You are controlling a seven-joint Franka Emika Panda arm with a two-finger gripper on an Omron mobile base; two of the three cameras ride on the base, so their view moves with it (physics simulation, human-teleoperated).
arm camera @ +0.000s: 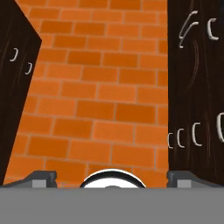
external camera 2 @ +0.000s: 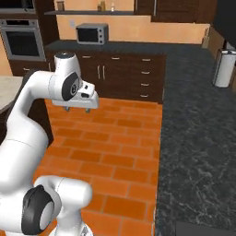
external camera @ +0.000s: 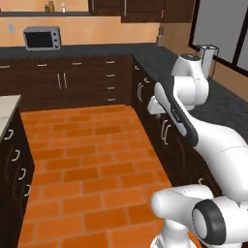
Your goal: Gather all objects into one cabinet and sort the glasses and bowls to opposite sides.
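My gripper (external camera: pixel 156 115) hangs at mid height over the orange brick floor, fingers pointing down, beside the lower cabinet fronts. In the right base view the gripper (external camera 2: pixel 77 109) sits under the folded white arm. The hand view looks straight down at the floor, and the gripper (arm camera: pixel 113 178) stands open with nothing between its two dark tips. Dark brown wall cabinets (external camera: pixel 140 9) with a light bar handle hang at the back, doors shut, and they also show in the right base view as wall cabinets (external camera 2: pixel 175 8). The glasses, bowls and other objects are out of view.
A dark stone counter (external camera 2: pixel 193 138) runs along the right, with a white paper towel roll in a holder on it. A microwave (external camera: pixel 42 38) stands on the back counter. A light-topped island (external camera: pixel 7 104) is at the left. Low drawers (arm camera: pixel 192 87) flank the open floor.
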